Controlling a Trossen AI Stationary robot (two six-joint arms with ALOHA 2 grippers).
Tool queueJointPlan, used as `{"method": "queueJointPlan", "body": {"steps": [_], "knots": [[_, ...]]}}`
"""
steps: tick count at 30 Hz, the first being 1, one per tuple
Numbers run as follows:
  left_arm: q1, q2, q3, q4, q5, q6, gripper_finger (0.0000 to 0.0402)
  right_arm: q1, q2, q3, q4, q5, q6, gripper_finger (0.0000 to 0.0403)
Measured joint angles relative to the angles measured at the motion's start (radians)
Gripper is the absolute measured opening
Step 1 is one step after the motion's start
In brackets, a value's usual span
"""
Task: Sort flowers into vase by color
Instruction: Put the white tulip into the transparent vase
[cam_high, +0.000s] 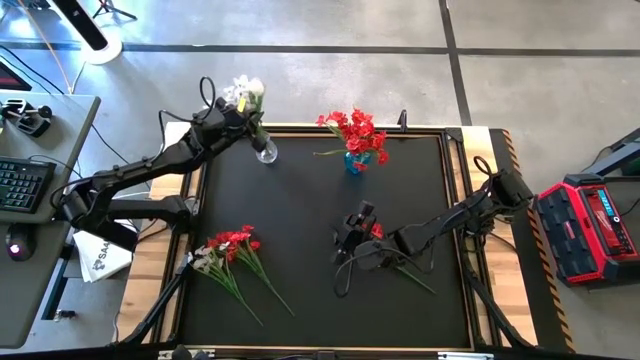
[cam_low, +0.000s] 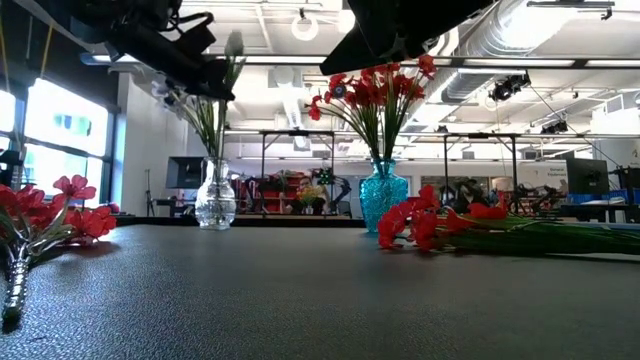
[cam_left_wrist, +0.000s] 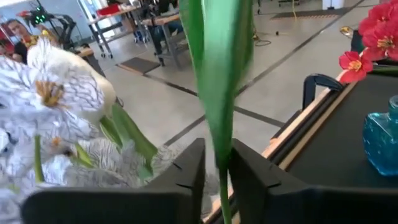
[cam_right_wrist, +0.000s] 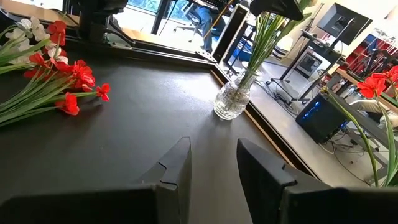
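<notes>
**A:** How did the jaws stand?

**B:** The left gripper (cam_left_wrist: 216, 180) had its fingers (cam_left_wrist: 189, 171) drawn close on a green stem (cam_left_wrist: 217, 93), above the clear vase (cam_high: 265, 150) at the bench's far edge, toward its far left corner. The white flowers (cam_high: 245, 92) stood in that vase. I could not tell whether the grip was firm or just loosening. The right gripper (cam_right_wrist: 211, 165) stood partly open with nothing between its fingers, low over the middle of the bench, beside a lone red sprig (cam_high: 377, 231).

**B:** The red flowers (cam_high: 355, 130) were in the blue vase (cam_high: 357, 160) at the middle of the far edge, and a mixed bunch (cam_high: 228, 248) lay near the left edge, toward the front.

**A:** What might have gone wrong?

**B:** The clear vase looked narrow and light to me. A stem let go off-centre could have missed the mouth, and a sideways pull could have tipped the vase. The loose red sprig lay close by the right arm, so it might have been swept aside.

**A:** Any writing?

**B:** A red case (cam_high: 590, 228) off the right end carried a label too small to read. Paper (cam_high: 100, 258) by the left edge showed letters that looked like "SAA".
</notes>
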Motion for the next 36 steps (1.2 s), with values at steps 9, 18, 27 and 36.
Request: {"method": "queueJointPlan", "body": {"steps": [9, 18, 27, 36], "knots": [[0.004, 0.001, 0.023, -0.072, -0.001, -0.039, 0.015, 0.0, 0.0, 0.0, 0.0, 0.0, 0.0, 0.0101], [0.004, 0.0, 0.247, -0.309, -0.007, -0.035, 0.017, 0.0, 0.0, 0.0, 0.0, 0.0, 0.0, 0.0101], [0.015, 0.0, 0.337, -0.277, -0.074, 0.006, 0.017, 0.0, 0.0, 0.0, -0.001, 0.0, 0.0, 0.0101], [0.116, 0.044, 0.34, -0.337, -0.046, -0.019, 0.0174, 0.0, 0.0, 0.0, -0.007, -0.001, 0.003, 0.0101]]}}
